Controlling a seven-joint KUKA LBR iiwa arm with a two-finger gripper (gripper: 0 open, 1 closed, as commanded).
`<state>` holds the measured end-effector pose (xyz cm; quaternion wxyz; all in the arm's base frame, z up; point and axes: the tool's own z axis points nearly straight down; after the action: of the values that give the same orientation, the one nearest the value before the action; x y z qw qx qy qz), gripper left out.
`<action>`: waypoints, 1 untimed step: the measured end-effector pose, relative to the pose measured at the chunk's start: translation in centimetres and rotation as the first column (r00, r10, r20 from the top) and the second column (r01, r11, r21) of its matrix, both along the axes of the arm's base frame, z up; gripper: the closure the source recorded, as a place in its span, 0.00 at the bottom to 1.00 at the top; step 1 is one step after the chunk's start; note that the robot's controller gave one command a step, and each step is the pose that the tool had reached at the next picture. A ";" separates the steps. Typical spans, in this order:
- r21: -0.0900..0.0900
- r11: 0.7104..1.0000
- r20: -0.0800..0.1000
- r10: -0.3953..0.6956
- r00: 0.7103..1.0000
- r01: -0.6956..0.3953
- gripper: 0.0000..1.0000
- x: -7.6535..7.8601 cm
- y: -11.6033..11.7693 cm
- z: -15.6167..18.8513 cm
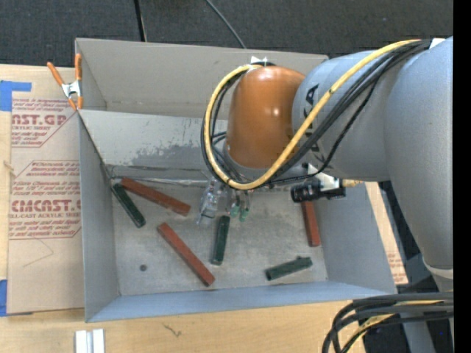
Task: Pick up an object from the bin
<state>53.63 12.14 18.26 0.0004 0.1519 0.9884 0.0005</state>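
- Tool (221,207) hangs low over the middle of the grey metal bin (96,234), tucked beneath the arm's rounded orange cover (265,116). Whether it is open or closed cannot be told, since the cover and wiring hide most of it.
- Yellow and black cables (212,123) loop around the orange cover and run back along the grey arm (390,109), which comes in from the right.
- 6 short sticks lie scattered on the bin floor, 3 dark green and 3 red-brown.
- Nearest the tool is the middle green stick (219,243). It lies just below the tool and points almost straight towards the near wall, with its upper end at the tool's tip. Whether the two touch cannot be told.
- Left of that stick, the long red-brown stick (185,254) lies on a slant. Its lower end is near the foot of the middle green stick, but the two are apart.
- Along the back left, the far red-brown stick (156,196) lies slanted, with the left green stick (128,205) just beside its left end.
- On the right, the right red-brown stick (312,223) lies almost in line with the side wall, its upper end under the arm's black fitting (316,192).
- Near the front right, the low green stick (288,268) lies almost level, well apart from the tool.
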 end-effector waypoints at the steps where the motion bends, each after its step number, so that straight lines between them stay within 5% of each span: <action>1: -0.004 0.954 -0.007 -0.298 0.954 0.298 0.00 -3.2 -2.8 -5.9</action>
<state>50.40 9.38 12.36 -0.0030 0.2994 0.9541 -0.0015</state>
